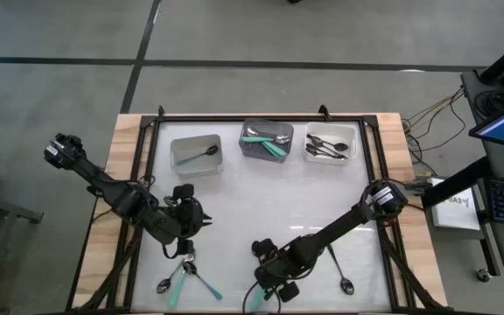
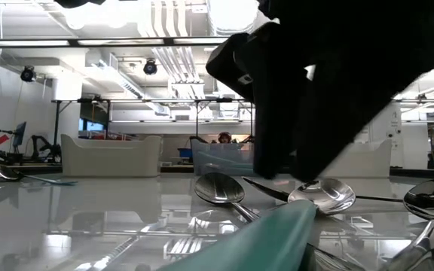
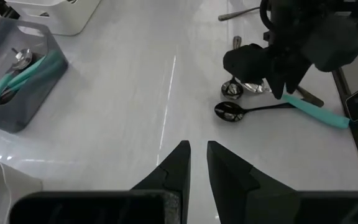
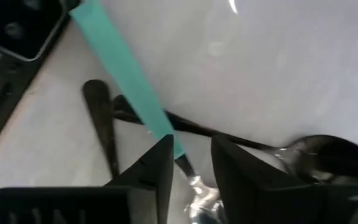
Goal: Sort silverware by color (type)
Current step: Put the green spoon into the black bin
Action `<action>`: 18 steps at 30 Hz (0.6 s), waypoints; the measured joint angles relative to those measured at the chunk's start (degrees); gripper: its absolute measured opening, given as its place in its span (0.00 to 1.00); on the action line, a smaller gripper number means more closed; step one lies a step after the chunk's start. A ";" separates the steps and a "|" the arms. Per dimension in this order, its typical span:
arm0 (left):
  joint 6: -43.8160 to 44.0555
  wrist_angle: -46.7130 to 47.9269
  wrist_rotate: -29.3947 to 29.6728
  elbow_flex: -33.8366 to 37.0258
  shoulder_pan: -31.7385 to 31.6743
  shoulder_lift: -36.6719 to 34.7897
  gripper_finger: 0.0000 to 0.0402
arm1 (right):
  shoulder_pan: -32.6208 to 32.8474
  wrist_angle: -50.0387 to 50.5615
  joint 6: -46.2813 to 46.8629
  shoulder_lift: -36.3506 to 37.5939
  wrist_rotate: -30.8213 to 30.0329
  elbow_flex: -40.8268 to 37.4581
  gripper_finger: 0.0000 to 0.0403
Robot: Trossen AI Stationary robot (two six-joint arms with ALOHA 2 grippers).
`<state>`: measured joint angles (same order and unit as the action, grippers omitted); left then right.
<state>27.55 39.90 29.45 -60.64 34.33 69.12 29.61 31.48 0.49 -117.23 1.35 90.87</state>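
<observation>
The white table top [image 1: 261,210] looks smooth and glossy, mirroring lights, with a bare pale wood border [image 1: 116,175]. The silver spoon [image 2: 221,188] is polished, reflective metal. The teal handle [image 4: 126,78] looks like smooth matt plastic.
</observation>
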 joint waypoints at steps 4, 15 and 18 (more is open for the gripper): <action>-0.02 0.00 0.00 0.00 0.00 0.00 0.09 | 0.00 0.03 -1.61 0.00 2.05 0.00 0.32; -0.44 0.00 0.10 0.00 0.00 0.00 0.09 | -0.57 0.00 -6.18 -0.07 1.62 -1.91 0.30; -0.60 0.00 0.13 0.00 0.00 0.00 0.09 | -0.62 -0.25 -6.12 -0.07 1.62 -2.90 0.28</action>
<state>26.95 39.90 29.58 -60.64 34.33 69.12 28.99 31.22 -5.63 -117.30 2.97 87.97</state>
